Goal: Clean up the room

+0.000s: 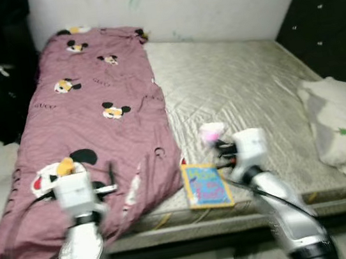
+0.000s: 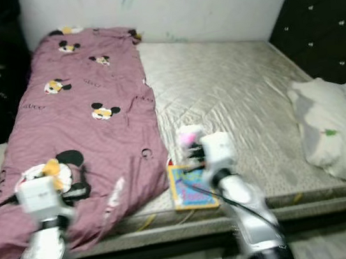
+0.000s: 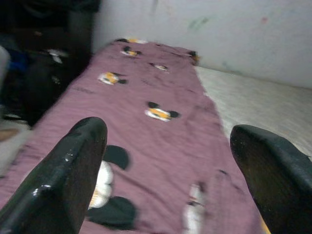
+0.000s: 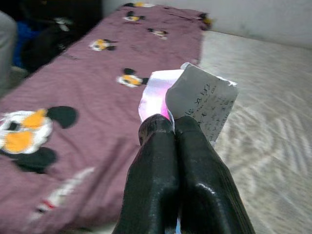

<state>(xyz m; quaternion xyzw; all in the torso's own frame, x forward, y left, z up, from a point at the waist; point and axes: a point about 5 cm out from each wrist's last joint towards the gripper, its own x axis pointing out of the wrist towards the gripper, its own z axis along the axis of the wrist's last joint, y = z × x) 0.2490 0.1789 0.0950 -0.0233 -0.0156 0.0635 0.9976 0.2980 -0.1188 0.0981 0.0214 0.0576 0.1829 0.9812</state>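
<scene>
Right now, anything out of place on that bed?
Yes. A colourful book lies at the bare mattress edge, and the pink blanket covers only one side, sagging off. The right tool pinches a paper.

Head views are pretty smeared, so the left gripper (image 1: 111, 177) is a blurred white shape with dark fingers over the maroon blanket (image 1: 95, 127). Handwriting on the paper (image 4: 202, 105) is too small to read, and the pillow (image 1: 344, 131) runs off the right edge.
</scene>
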